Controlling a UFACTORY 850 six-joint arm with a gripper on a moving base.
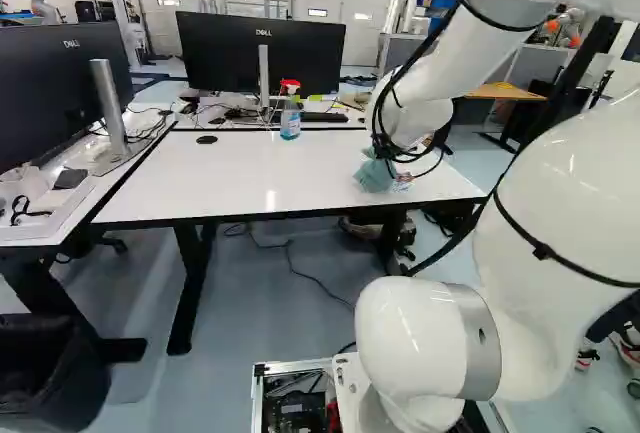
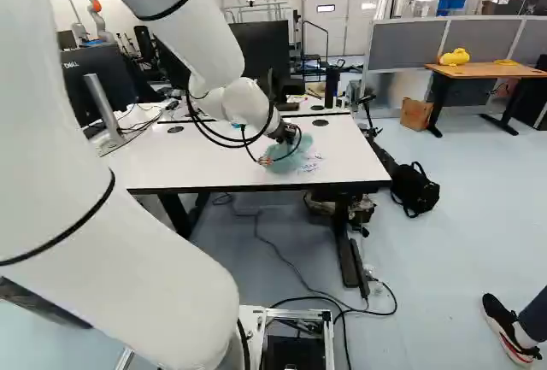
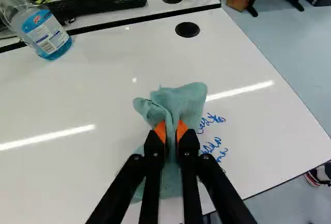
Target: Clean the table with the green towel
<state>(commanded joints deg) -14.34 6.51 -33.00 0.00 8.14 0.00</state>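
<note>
1. Claw (image 2: 285,133) is clamped on the green towel (image 3: 181,97), its 2 orange pads (image 3: 161,130) pressing a fold of cloth from 2 sides.
2. The towel is bunched up on the white table (image 3: 103,94), with cloth spreading ahead of the pads and back under the fingers.
3. Blue handwriting (image 3: 212,145) shows on the table just beside the towel, running up to its edge.
4. In the left base view, the towel is toward the right end of the table.
5. Ahead of the claw, well apart from it, a round black cap (image 3: 187,29) sits in the tabletop.
6. A spray bottle (image 1: 290,121) with blue liquid and a red and white head stands near the table's far edge.
7. Past that edge, on the desk behind, are a black keyboard (image 3: 98,5) and a black monitor (image 1: 262,53).
8. Another monitor (image 1: 50,93) stands at the left of the left base view.
9. In the right base view, a black bag (image 2: 414,190) lies on the floor, right of the table.
</note>
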